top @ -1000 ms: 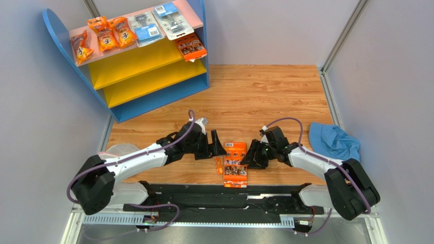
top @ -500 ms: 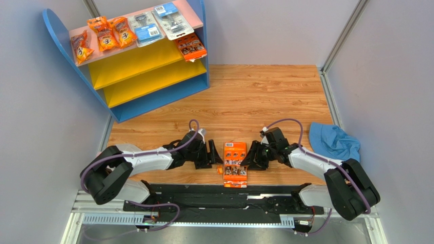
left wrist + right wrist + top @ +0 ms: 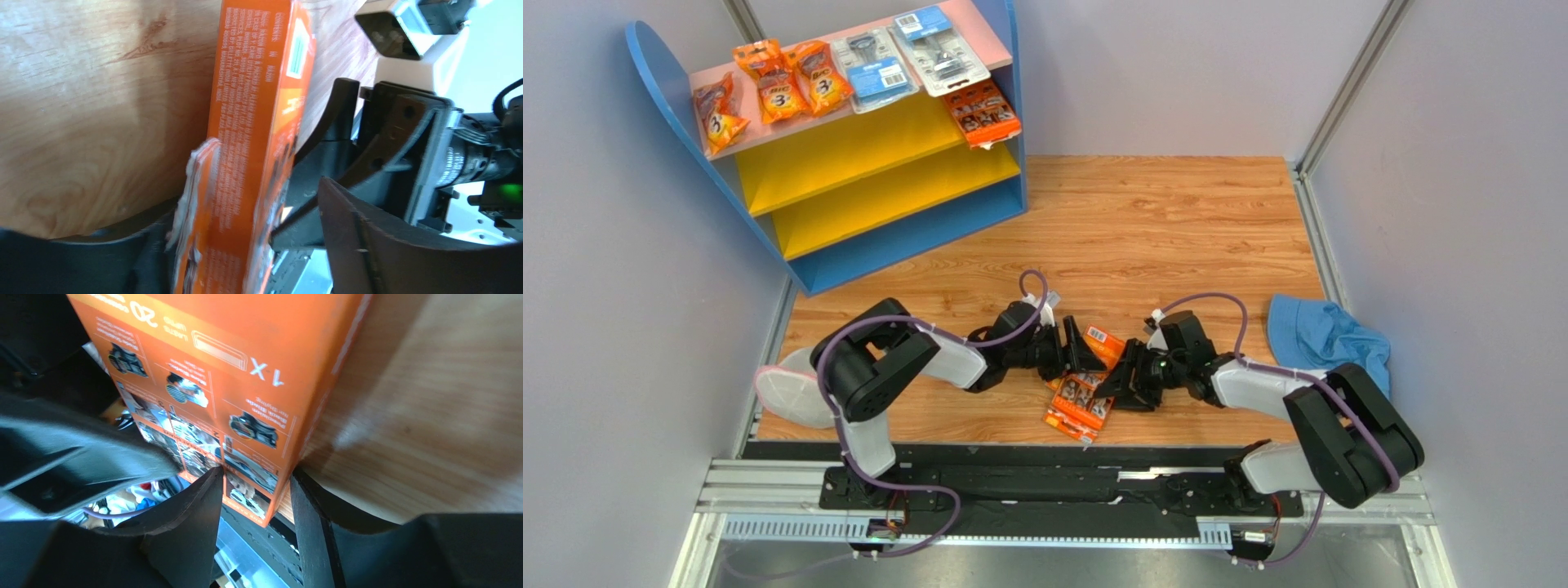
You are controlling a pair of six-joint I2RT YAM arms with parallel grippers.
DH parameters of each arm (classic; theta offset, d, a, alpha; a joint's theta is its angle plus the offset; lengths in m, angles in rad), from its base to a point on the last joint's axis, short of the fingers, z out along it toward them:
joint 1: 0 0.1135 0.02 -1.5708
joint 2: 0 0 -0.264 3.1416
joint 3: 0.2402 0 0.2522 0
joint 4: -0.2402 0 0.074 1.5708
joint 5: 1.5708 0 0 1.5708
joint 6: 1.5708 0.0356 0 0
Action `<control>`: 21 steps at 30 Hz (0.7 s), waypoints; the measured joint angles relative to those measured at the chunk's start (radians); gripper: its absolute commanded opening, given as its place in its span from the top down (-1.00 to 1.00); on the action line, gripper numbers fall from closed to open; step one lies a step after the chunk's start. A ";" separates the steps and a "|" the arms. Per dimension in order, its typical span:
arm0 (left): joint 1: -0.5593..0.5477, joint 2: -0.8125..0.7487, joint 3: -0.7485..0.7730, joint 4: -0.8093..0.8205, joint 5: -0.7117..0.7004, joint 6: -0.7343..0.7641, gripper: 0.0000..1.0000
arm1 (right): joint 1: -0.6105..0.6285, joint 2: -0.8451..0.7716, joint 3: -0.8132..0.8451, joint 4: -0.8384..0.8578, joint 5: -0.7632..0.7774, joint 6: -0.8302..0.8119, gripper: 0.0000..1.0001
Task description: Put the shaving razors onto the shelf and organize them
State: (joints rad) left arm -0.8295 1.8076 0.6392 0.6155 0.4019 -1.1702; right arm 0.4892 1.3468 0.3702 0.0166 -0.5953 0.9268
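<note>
My right gripper (image 3: 255,478) pinches a corner of the orange razor card (image 3: 202,367) and holds it about flat on the wooden table (image 3: 1161,233). I judge that this lets the other arm get around it. My left gripper (image 3: 239,226) stands spread, one finger to each side of the card, not clamping. The shelf (image 3: 854,159) lies far beyond my left gripper, which is probably why I'm handing the card over.

Both arms low, wrists facing each other front-center. L arm (image 3: 940,361) has its elbow folded back near the base. The left gripper (image 3: 1078,349) has jaws apart, straddling the orange card (image 3: 1078,404). R arm (image 3: 1259,382) sharply bent, right gripper (image 3: 1124,382) w/ jaws pinched on that card's edge.
</note>
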 measured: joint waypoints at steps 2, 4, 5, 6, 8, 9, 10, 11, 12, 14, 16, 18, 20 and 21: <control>-0.001 0.025 -0.013 0.057 0.006 -0.010 0.01 | -0.002 0.010 -0.005 0.026 -0.014 0.008 0.02; -0.003 0.045 -0.023 0.085 0.008 -0.014 0.29 | -0.003 0.010 -0.012 0.050 -0.018 0.015 0.02; -0.004 0.052 -0.025 0.095 0.014 -0.019 0.40 | -0.001 0.009 -0.012 0.052 -0.017 0.015 0.02; -0.004 0.053 -0.026 0.101 0.020 -0.021 0.50 | -0.001 0.007 -0.013 0.051 -0.016 0.016 0.02; -0.008 0.052 -0.029 0.129 0.024 -0.003 0.82 | -0.001 -0.005 -0.013 0.046 -0.014 0.014 0.02; -0.009 0.052 -0.030 0.134 0.023 -0.003 0.89 | 0.000 -0.016 -0.013 0.037 -0.008 0.011 0.02; -0.009 0.052 -0.030 0.135 0.025 -0.003 1.00 | 0.001 -0.029 -0.013 0.026 0.002 0.008 0.01; -0.010 0.051 -0.030 0.137 0.026 -0.003 1.00 | 0.002 -0.042 -0.012 0.015 0.013 0.004 0.00; -0.012 0.050 -0.030 0.136 0.026 -0.003 1.00 | 0.003 -0.056 -0.012 0.001 0.023 0.000 -0.01; -0.019 0.043 -0.030 0.131 0.026 -0.005 1.00 | 0.006 -0.093 -0.009 -0.032 0.050 -0.003 -0.06; -0.027 0.026 -0.030 0.109 0.025 -0.005 1.00 | 0.006 -0.139 -0.008 -0.071 0.075 -0.006 -0.12; -0.035 -0.002 -0.029 0.064 0.023 -0.003 1.00 | 0.006 -0.205 -0.006 -0.111 0.095 -0.008 -0.28; -0.037 -0.038 -0.027 0.005 0.023 -0.001 1.00 | 0.006 -0.273 -0.006 -0.134 0.108 -0.004 -0.46; -0.037 -0.058 -0.026 -0.027 0.021 0.000 1.00 | 0.006 -0.320 -0.006 -0.139 0.116 -0.001 -0.53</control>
State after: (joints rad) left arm -0.8669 1.7493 0.6128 0.5880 0.4229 -1.1702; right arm 0.4950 1.0271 0.3641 -0.1226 -0.4793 0.9260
